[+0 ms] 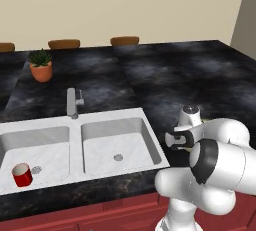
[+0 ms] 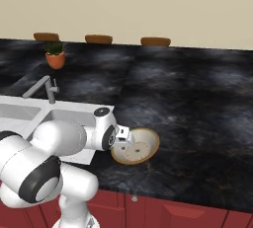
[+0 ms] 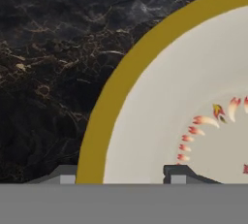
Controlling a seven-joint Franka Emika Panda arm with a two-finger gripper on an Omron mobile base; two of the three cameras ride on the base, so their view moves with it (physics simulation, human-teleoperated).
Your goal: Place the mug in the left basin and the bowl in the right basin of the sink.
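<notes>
Red mug (image 1: 22, 175) stands upright in the left basin (image 1: 45, 150) of the sink (image 1: 75, 120), just beside the drain; right basin (image 1: 117, 142) next to it. We see the bowl (image 2: 141, 145) on the black stone counter (image 2: 197, 123), right of the sink, near the front edge. Gripper (image 2: 123, 140) is low over the bowl's left rim; in hand view the fingertips (image 3: 177, 173) straddle the golden rim (image 3: 116, 97), one outside, one inside, w/ jaws apart, not clamped. Faucet (image 1: 73, 102) and potted plant (image 1: 41, 66) sit farther back.
</notes>
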